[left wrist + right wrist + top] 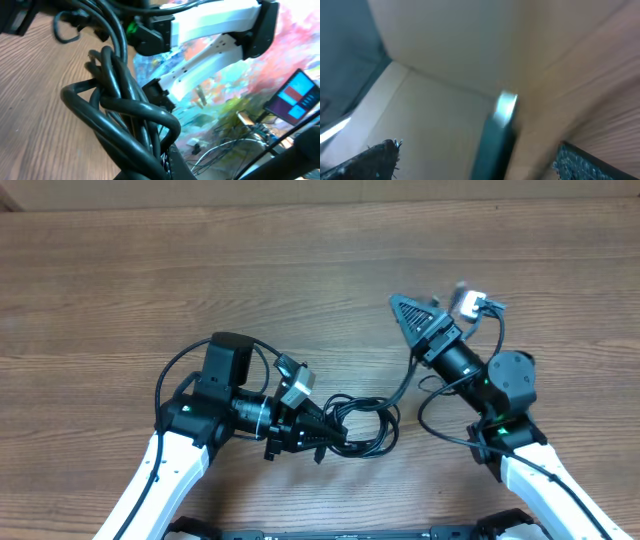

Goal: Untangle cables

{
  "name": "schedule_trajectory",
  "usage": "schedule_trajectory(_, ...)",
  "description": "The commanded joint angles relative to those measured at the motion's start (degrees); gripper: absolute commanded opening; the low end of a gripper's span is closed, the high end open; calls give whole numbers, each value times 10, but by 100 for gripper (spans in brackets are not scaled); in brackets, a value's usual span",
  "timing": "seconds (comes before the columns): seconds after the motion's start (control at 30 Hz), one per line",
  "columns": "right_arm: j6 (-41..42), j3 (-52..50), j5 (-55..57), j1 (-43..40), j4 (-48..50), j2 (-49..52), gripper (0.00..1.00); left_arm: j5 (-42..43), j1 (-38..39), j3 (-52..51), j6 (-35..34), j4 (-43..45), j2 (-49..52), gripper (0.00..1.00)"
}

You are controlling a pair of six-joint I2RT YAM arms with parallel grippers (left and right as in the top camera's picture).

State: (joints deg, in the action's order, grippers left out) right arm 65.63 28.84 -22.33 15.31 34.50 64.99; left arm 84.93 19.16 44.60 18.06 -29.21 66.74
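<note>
cables (366,426): we see knotted bundle held above tabletop (300,260), long axis left-right | left tool (328,442): clamped on its left end | right tool (414,310): spread wide, empty

A brown wood-grain table (320,270) fills the overhead view, its grain running side to side; a faint seam (320,207) crosses near the far edge; the light is soft and even. From the left wrist, past the table, a blurred backdrop (290,45) shows pink, teal and orange; a tilted screen (295,97) glows blue and red at the right; thin wires (225,150) sprawl lower down, left of it. From the right wrist all is blurred; a beige surface (455,45) meets a dark teal patch (345,45) at the left.
</note>
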Motion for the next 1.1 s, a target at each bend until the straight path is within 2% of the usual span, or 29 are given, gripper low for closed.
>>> schedule_trajectory(0.0, -75, 5, 10, -12, -36, 1, 100, 39, 3, 2, 12, 1, -11, 4)
schedule_trajectory(0.1, -108, 5, 12, -12, -94, 1, 100, 6, 4, 2, 12, 3, -11, 4)
schedule_trajectory(0.2, -111, 5, 12, -12, -162, 1, 100, -69, 4, 2, -6, 3, -11, 4)
schedule_trajectory(0.4, -111, 5, 7, -12, -265, 1, 100, -331, 4, 2, -131, 3, -11, 4)
schedule_trajectory(0.5, -111, 5, -14, -12, -306, 1, 100, -419, 4, 2, -169, 8, -11, 4)
schedule_trajectory(0.63, -111, 5, -56, -12, -352, 1, 100, -459, 4, 2, -198, 27, -11, 4)
schedule_trajectory(0.83, -110, 5, -130, -12, -412, 1, 100, -474, 3, 2, -200, 64, -11, 4)
schedule_trajectory(1.07, -95, 5, -226, -10, -430, 1, 100, -581, 3, 15, -200, 64, -12, 4)
